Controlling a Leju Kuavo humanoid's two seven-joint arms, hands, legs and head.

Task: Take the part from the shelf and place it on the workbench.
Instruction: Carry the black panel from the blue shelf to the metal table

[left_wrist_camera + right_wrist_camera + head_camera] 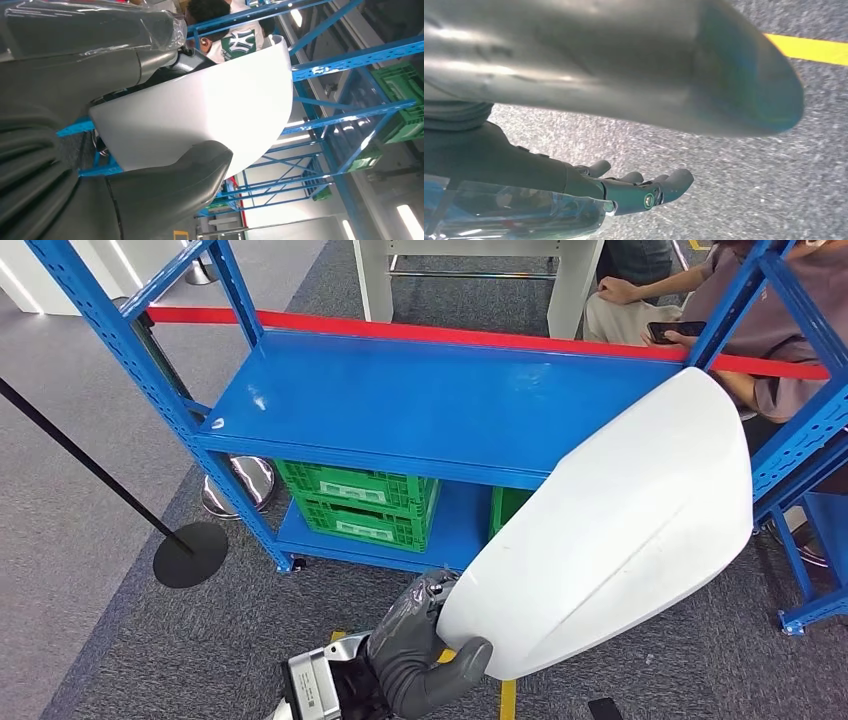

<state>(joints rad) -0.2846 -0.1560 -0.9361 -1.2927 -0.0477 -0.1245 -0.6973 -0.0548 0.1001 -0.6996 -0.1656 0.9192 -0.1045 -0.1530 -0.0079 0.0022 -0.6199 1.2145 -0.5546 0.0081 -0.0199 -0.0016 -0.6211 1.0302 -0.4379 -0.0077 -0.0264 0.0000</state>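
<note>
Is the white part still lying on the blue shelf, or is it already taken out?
Out. The left hand grips the white part at its edge, in front of the blue shelf.

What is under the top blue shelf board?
Under the top blue shelf board, green crates sit on the lower board. The white part, held in the left hand, covers the rest.
</note>
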